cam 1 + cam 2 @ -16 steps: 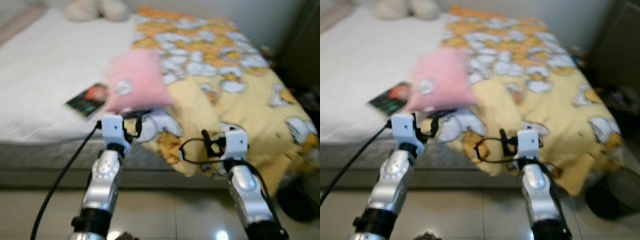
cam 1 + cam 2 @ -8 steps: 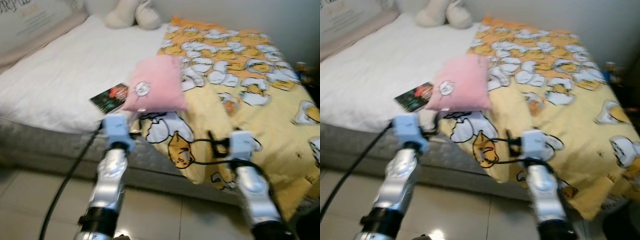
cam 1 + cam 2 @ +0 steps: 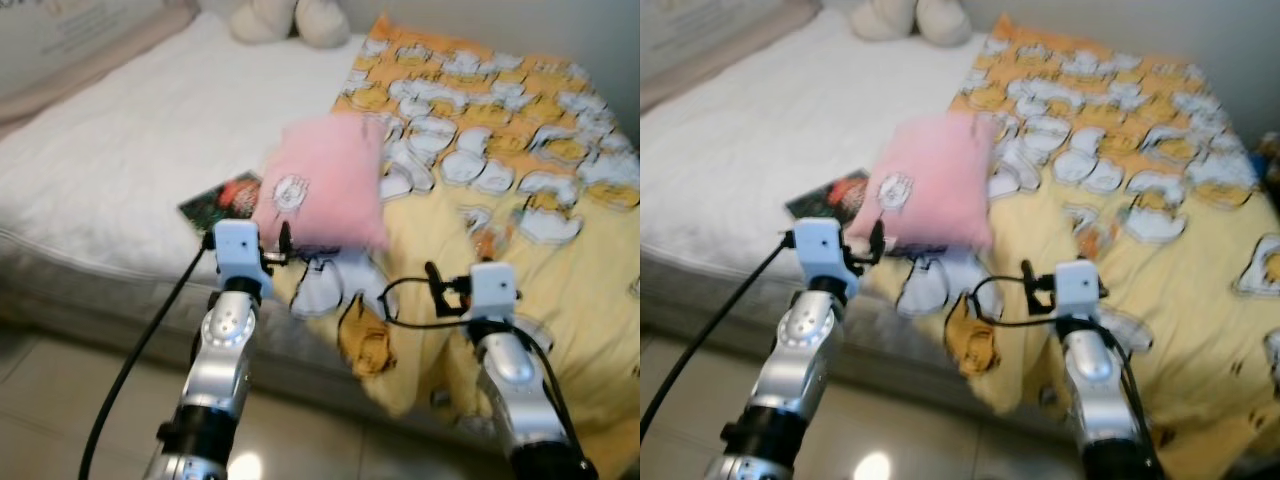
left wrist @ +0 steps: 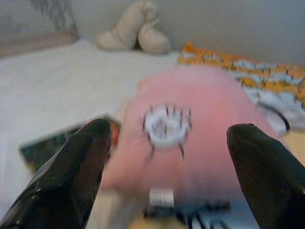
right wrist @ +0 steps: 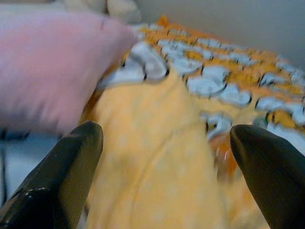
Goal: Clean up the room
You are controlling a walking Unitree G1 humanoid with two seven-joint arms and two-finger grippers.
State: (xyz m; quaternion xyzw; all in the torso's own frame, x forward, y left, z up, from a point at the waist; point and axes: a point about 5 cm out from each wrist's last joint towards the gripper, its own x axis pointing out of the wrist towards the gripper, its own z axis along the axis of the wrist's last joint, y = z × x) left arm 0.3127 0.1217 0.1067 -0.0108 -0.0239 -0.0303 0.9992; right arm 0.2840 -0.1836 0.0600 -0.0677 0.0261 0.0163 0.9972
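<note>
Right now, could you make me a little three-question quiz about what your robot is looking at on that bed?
1. True or false: the pink pillow lies partly on the yellow blanket.
2. What lies on the white sheet just beside the pillow, on the robot's left?
A. a cup
B. a dark book
C. a shoe
3. Fill in: the fingers of the left gripper stand ____, with the pillow ahead between them.

Key
1. True.
2. B.
3. Open; the right gripper is open too, facing the blanket. A cream plush toy sits at the far end of the bed.
</note>
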